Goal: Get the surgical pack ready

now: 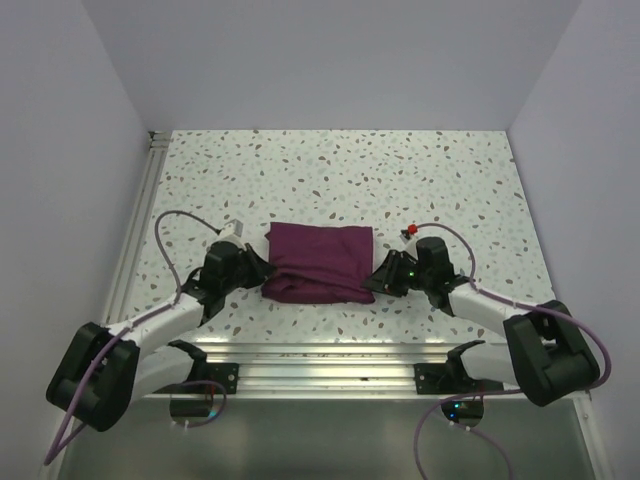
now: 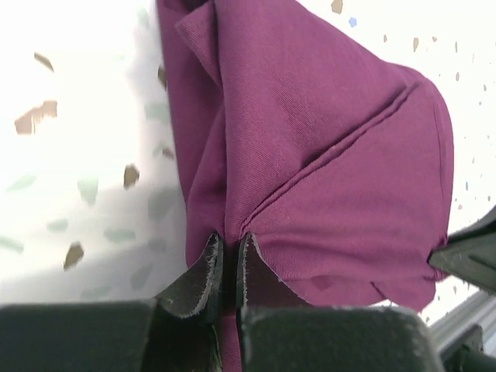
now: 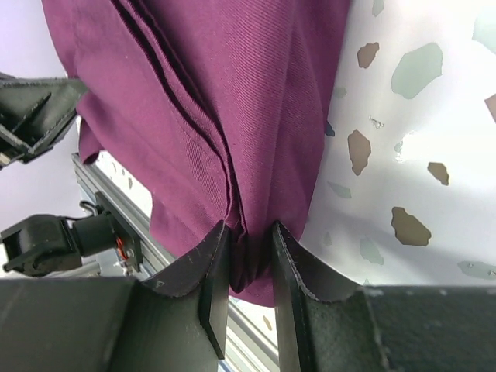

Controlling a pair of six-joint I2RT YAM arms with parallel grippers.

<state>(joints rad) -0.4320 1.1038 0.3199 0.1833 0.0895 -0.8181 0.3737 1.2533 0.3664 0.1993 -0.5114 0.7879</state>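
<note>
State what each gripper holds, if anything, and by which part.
Both hold the cloth. The left gripper pinches its left edge; the right gripper clamps the folded layers at its right edge.

Nothing legible is showing in any of the three views. The maroon surgical pack (image 1: 318, 262) is lying there as plain cloth, without a tag or print facing up. The table (image 1: 330, 165) is carrying only its speckled pattern. If the black arm housings (image 1: 545, 350) are bearing any marking, it is coming out too small from above to read.
</note>
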